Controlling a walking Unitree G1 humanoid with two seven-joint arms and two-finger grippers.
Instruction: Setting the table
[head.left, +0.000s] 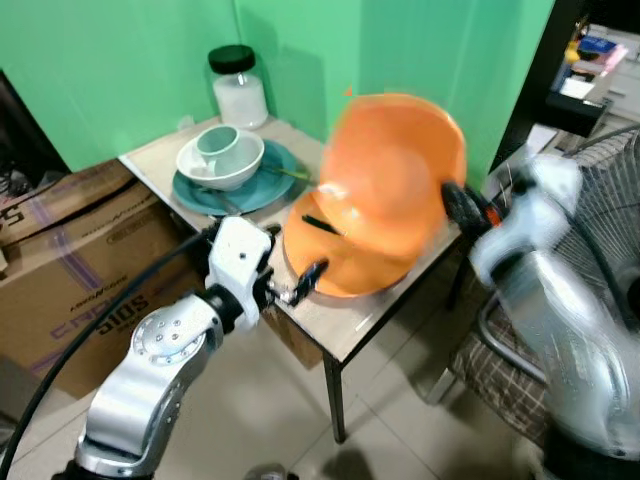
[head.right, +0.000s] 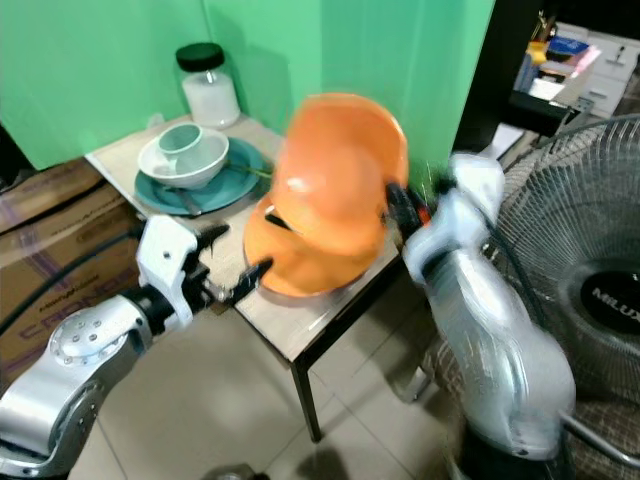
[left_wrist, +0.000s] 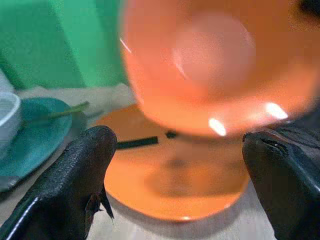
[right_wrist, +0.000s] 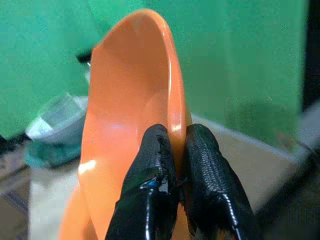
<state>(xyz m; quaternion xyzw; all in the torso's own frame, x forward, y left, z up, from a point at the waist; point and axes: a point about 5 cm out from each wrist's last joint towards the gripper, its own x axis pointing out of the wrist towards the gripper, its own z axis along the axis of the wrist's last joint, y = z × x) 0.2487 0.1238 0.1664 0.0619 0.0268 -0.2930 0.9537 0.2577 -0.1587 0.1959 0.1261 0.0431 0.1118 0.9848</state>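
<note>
Left arm (head.left: 150, 375): silver metal shell, round joint cap ringed with small screws, white wrist block, thick black cable alongside. Right arm (head.right: 490, 330): glossy silver housing. Each gripper carries two long black fingers (right_wrist: 150, 200) with textured pads.

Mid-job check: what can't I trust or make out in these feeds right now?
- Orange bowl, pinched by the right gripper: motion-blurred in the eye views.
- Orange plate: far part hidden behind the bowl.
- Dark strip on the plate: too small to identify.
- Left gripper: open, finger bases cropped by the left wrist view's bottom edge.

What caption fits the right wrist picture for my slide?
Right gripper pinches the rim of a tilted orange bowl between its black fingers.
</note>
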